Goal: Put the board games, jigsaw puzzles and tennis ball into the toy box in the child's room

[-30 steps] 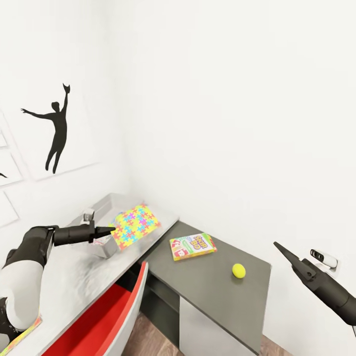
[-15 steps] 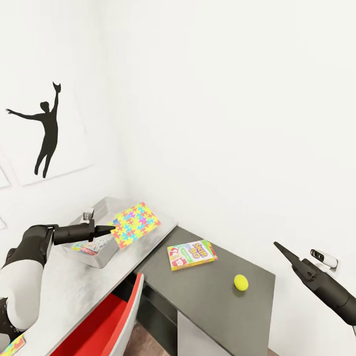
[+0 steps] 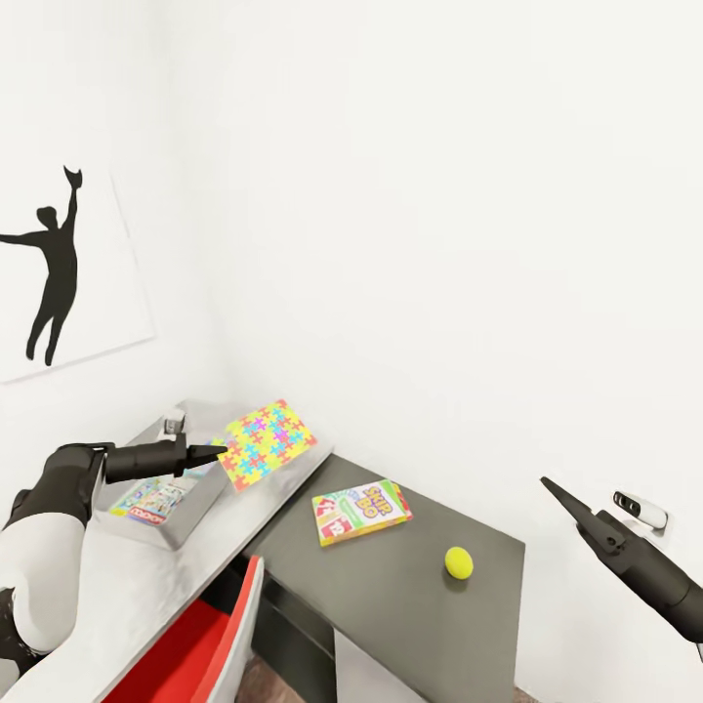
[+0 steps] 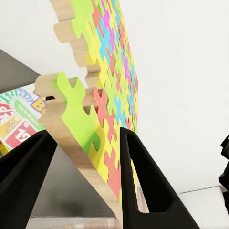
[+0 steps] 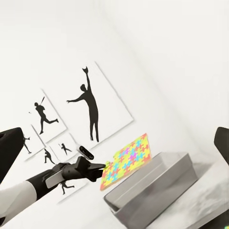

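My left gripper (image 3: 221, 452) is shut on the edge of a jigsaw puzzle (image 3: 266, 440), holding it tilted in the air over the table (image 3: 127, 586), just past the end of the toy box (image 3: 181, 517). In the left wrist view the puzzle (image 4: 102, 109) sits between both fingers. Two board games lie inside the toy box. Another board game (image 3: 359, 511) and the tennis ball (image 3: 459, 562) rest on a lower dark-grey side unit (image 3: 410, 615). My right gripper (image 3: 549, 484) hangs open in the air at the right, far from them. The right wrist view shows the puzzle (image 5: 126, 160) above the toy box (image 5: 152, 186).
A red and white chair (image 3: 200, 640) stands against the table's front edge. White walls close off the corner behind the table and side unit. Framed silhouette pictures (image 3: 54, 268) hang on the left wall. A small white device (image 3: 640, 510) is fixed to my right wrist.
The whole head view has shifted, so the table, box, board game and ball appear further left. My left gripper still holds the puzzle. The right arm has not moved.
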Available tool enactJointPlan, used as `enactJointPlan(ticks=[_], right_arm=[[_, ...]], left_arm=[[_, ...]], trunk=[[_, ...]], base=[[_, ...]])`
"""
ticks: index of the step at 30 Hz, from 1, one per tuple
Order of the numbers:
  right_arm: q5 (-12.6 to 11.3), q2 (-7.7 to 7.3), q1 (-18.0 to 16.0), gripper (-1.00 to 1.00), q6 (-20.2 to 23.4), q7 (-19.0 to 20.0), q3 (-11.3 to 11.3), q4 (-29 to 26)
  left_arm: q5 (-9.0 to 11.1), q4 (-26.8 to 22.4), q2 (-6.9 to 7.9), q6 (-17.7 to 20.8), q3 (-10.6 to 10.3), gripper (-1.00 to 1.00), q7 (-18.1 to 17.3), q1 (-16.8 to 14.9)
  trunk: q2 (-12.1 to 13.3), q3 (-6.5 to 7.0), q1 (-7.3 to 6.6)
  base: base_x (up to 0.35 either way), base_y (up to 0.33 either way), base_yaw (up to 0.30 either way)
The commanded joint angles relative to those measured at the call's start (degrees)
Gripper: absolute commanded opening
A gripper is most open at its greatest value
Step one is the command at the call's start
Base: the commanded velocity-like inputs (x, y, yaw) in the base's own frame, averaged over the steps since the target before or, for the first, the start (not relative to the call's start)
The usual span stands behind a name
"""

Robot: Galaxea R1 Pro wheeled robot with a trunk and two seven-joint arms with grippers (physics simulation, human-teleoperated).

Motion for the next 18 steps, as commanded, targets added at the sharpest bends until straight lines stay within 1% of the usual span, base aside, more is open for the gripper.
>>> enactJointPlan(ticks=[1,4,9,12,15,18], right_arm=[[-0.17,0.0,-0.06,1.0,0.52,0.08,-0.02,-0.03],[-0.14,0.0,-0.06,1.0,0.46,0.08,-0.01,-0.07],[-0.11,0.0,-0.09,1.0,0.44,0.08,0.0,-0.1],[-0.11,0.0,-0.08,1.0,0.43,0.08,0.05,-0.1],[-0.11,0.01,-0.08,1.0,0.43,0.06,0.06,-0.1],[-0.1,0.0,-0.06,1.0,0.43,0.07,0.07,-0.1]], left_arm=[[-0.6,-0.04,-0.02,0.54,0.23,-1.0,-0.49,-0.07],[-0.6,-0.09,0.04,0.48,0.23,-1.0,-0.49,-0.07],[-0.6,-0.11,0.05,0.21,0.23,-1.0,-0.49,-0.07],[-0.6,-0.11,0.07,0.28,0.23,-1.0,-0.49,-0.07],[-0.6,-0.28,0.0,0.26,0.23,-1.0,-0.49,-0.07],[-0.6,-1.58,-0.12,0.35,0.23,-1.0,-0.49,-0.07]], trunk=[[-0.13,-0.09,0.04],[-0.13,0.0,0.04],[-0.13,0.04,0.04],[-0.13,0.04,0.04],[-0.13,0.05,0.04],[-0.13,0.05,0.04]], base=[[0.002,0.108,-0.123],[0.03,0.062,-0.071],[0.201,0.018,-0.02],[0.103,0.013,-0.005],[0.12,0.115,-0.002],[0.122,0.108,-0.001]])
